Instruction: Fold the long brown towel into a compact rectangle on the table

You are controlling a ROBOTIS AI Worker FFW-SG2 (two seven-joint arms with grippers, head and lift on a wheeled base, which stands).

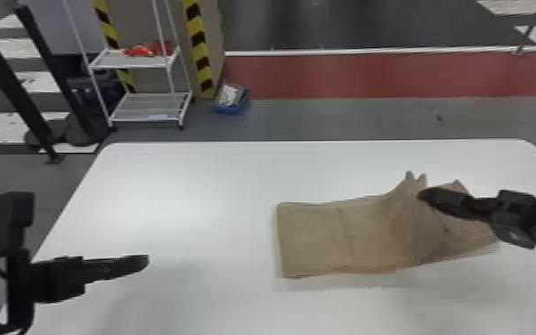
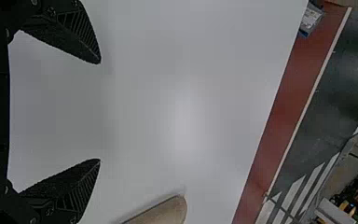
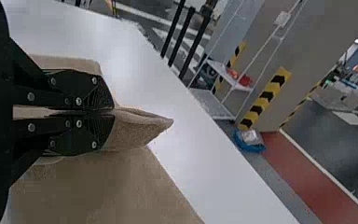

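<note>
Head view gives me the big white table point(image 1: 182, 178) with rounded corners, and past its far edge, on the floor, a white metal shelf rack point(image 1: 149, 107). The long brown cloth towel point(image 1: 314, 240) lies right of the table's middle, long axis running roughly left to right. Its left end is flat and squared; towards the right it bunches and rises into a peak.

That peak is in my black two-fingered right gripper point(image 3: 113, 112), fingers closed together with a pinch of cloth between them. Most of the towel extends leftward from that grip, so I judge the coming fold hangs on carrying the pinch along the long axis, towards the flat end. My right arm is clearly the nearer, but it overhangs the rumpled end and could drag it askew.

My matching black left gripper point(image 2: 99, 111) has its fingers spread wide with nothing between them, well apart from the towel's left end. Smallest is a blue box point(image 1: 226, 108) on the floor beside the rack.
</note>
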